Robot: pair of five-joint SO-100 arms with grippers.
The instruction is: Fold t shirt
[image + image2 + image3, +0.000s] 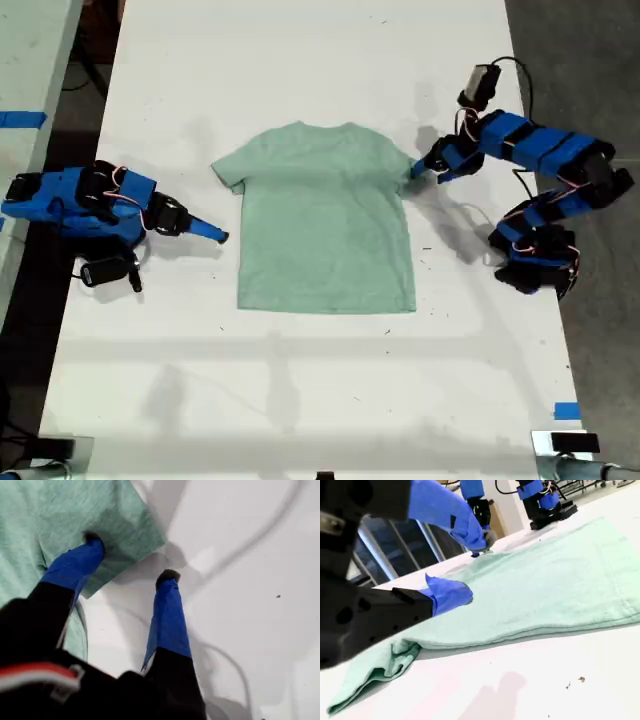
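The shirt [325,220] lies flat and spread on the white bench [300,400], neck toward the far edge in the exterior view, both sleeves out, hem toward the near edge, roughly midway between the two arms. My first gripper [418,168] is at the sleeve on the exterior view's right. In the first wrist view its jaws stand released: one blue fingertip [92,542] rests on the sleeve cloth of the shirt [60,515], the other fingertip sits on the bare bench [240,580] just off the sleeve's corner, with a clear gap between them and no cloth pinched. My first gripper [130,559] therefore straddles the sleeve edge without grasping. My second gripper [215,235] is low on the bench at the exterior view's left, just beside the shirt's side seam below the other sleeve and apart from the cloth in that view. In the second wrist view its jaws [465,565] are parted, one blue finger [447,594] just above the near sleeve, the other higher; nothing is held. That view shows the shirt [545,590] lying flat across the bench [520,690], its near sleeve slightly bunched, and the first arm at the far sleeve. Blue tape marks [566,410] sit at the bench's near corner on the exterior view's right. No containers are on the bench.
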